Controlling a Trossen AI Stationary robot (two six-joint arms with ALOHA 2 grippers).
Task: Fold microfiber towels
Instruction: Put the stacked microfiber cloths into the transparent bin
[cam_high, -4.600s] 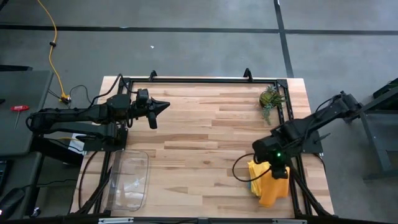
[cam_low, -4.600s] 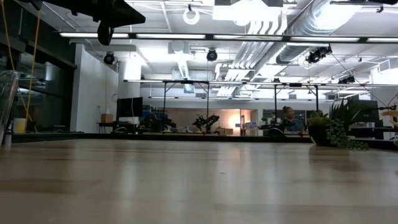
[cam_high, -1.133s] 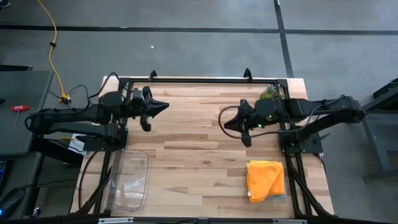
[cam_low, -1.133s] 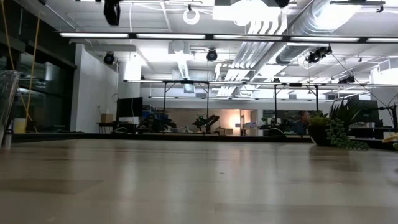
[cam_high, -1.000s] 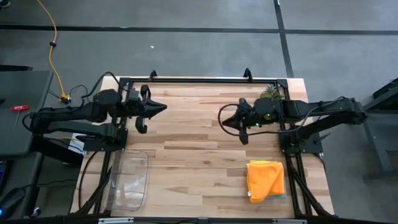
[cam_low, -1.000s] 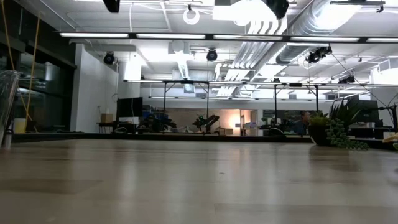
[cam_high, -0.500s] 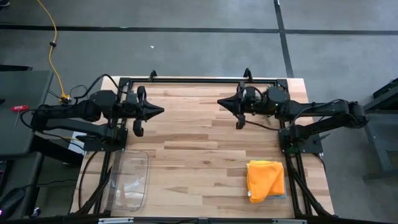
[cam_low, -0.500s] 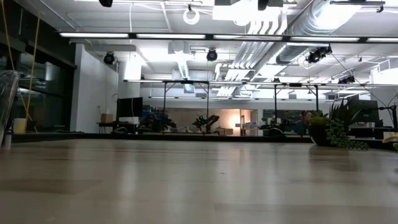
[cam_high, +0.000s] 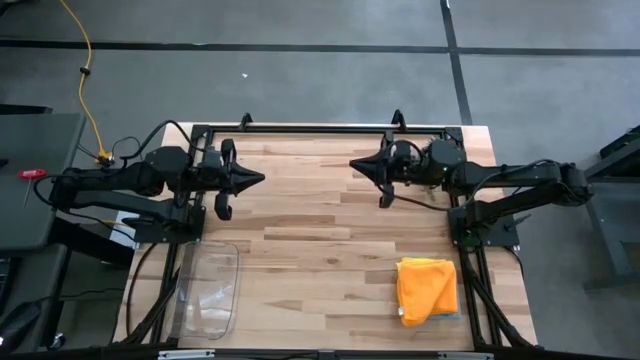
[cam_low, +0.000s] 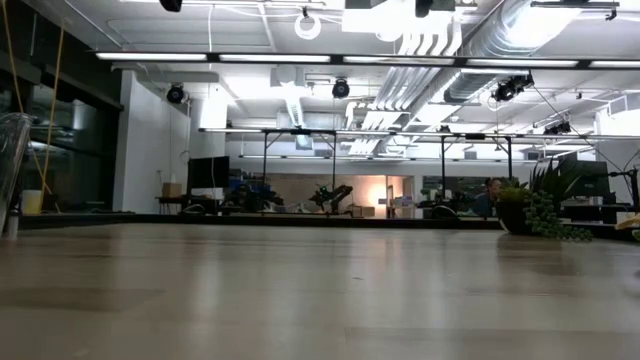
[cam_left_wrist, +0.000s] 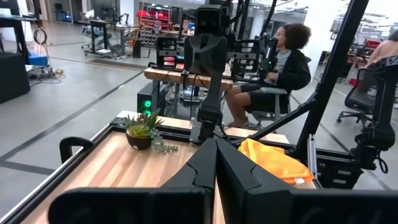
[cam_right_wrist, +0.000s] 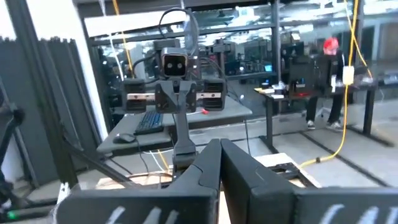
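Note:
A folded orange microfiber towel (cam_high: 428, 290) lies on top of a small stack at the table's near right corner, with a bluish edge (cam_high: 459, 313) showing beneath it. It shows too in the left wrist view as the orange towel (cam_left_wrist: 274, 160). My left gripper (cam_high: 260, 178) hovers shut over the far left of the table, pointing toward the table's right edge. My right gripper (cam_high: 354, 164) hovers shut over the far right, pointing toward the left one. Both are high above the wood and far from the towels.
A clear plastic tray (cam_high: 208, 290) stands at the near left corner. A small potted plant (cam_left_wrist: 142, 129) sits at the far right corner, below the right arm. A black frame (cam_high: 300, 128) runs along the far edge. A person (cam_left_wrist: 286, 62) sits beyond the table.
My right gripper has gone toward the table's far edge and tipped up from a downward slant to about level. The towel stack has stayed where it was.

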